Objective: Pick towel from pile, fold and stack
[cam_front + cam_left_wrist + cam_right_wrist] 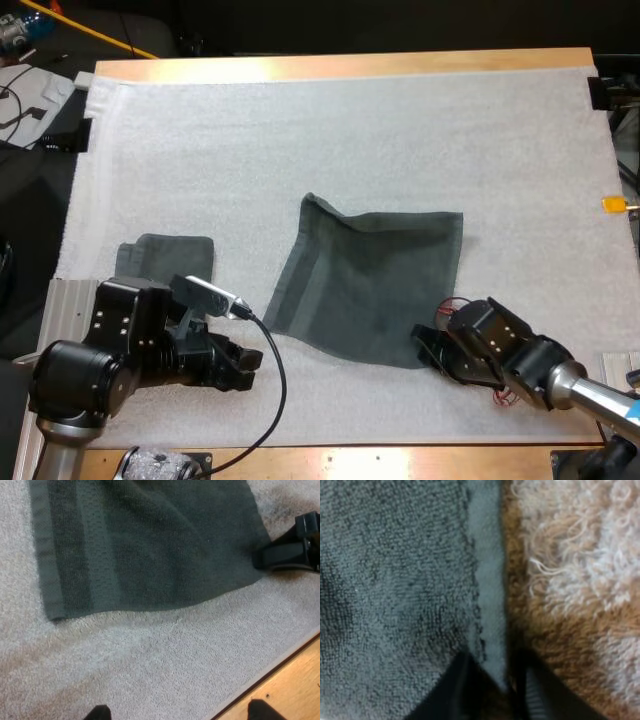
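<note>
Two dark grey-green towels on the white mat (350, 140), one spread towel (370, 285) mid-mat, one folded towel (165, 258) near left; left gripper (248, 362) near the spread towel's near left corner, jaws wide apart, holding nothing; right gripper (425, 350) pinching its near right corner hem, jaws nearly together

Wooden worktop (340, 66), covered almost to its edges by a white mat (300, 140). On the mat: a dark grey-green towel (370, 285) spread open near the middle; a folded towel (170, 258) well apart to its left, toward the near side
</note>
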Tool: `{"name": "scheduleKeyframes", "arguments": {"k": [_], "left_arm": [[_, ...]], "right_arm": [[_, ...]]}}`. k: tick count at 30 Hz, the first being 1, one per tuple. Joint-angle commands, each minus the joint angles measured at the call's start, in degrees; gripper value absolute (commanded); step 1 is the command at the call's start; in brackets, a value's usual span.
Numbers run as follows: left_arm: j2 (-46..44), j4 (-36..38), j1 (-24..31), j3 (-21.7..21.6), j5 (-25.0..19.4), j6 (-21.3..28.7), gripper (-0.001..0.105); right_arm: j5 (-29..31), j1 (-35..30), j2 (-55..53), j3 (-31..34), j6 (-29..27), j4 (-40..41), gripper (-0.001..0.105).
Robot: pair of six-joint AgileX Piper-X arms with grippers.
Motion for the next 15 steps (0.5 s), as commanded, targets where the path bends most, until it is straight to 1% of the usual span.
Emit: {"name": "scheduleKeyframes", "arguments": {"k": [1, 2, 3, 7, 11, 13, 15], "left_arm": [[0.1, -0.6, -0.1, 0.0, 0.3, 0.2, 0.054], [0.1, -0.6, -0.2, 0.0, 0.3, 0.2, 0.054], [0.2, -0.7, -0.1, 0.0, 0.3, 0.3, 0.054], [0.3, -1.8, -0.2, 0.0, 0.1, 0.3, 0.054], [0.2, -4.8, -0.2, 0.1, 0.1, 0.4, 0.054], [0.3, -4.4, -0.1, 0.3, 0.2, 0.3, 0.054], [0.5, -6.5, -0.1, 1.7, 0.4, 0.3, 0.054]], "right_arm": [[-0.2, 0.2, 0.4, 0.0, 0.0, -0.4, 0.007], [0.1, 0.2, 0.3, -0.1, -0.3, -0.4, 0.002], [0.2, 0.2, 0.4, -0.1, -0.6, -0.3, 0.000], [0.2, 0.3, -0.2, -0.2, -1.5, 0.4, 0.000], [0.3, 0.3, -1.6, 0.0, -2.5, 1.5, 0.000], [0.0, 0.2, -2.0, 0.0, -2.7, 1.7, 0.000], [0.5, 0.2, -3.9, 0.1, -4.0, 4.3, 0.000]]}}
